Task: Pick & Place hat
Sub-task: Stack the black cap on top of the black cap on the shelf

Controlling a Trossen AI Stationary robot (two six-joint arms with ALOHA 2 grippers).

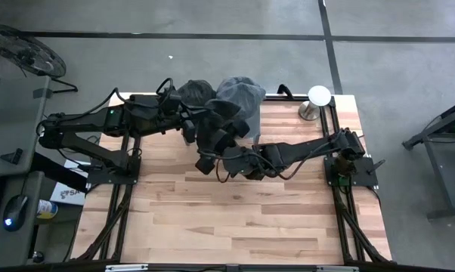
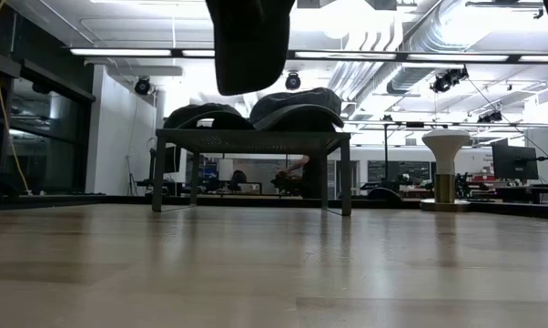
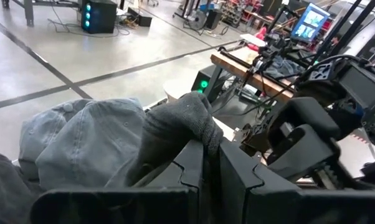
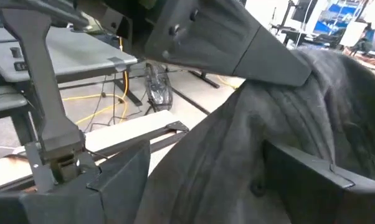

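Note:
A dark grey hat hangs in the air over the table's far middle, in front of a low stand that carries two more caps, a dark one and a blue-grey one. My left gripper reaches in from the table's left and is shut on the hat. My right gripper comes from the right and is open. Its fingers stand on either side of the hat's hanging cloth, and I cannot tell whether they touch it. In the low view, a dark shape hangs from above. My left gripper pinches a bunched fold at the top of the dark grey hat between its two shut fingers. The fingers come level from the table's left. The hat is lifted clear and hangs slack below them.
A white knob on a metal post stands at the table's far right corner. The stand with the caps takes up the far middle edge. The bare wooden tabletop spreads toward the near edge. Beyond the table are desks, cables and monitors.

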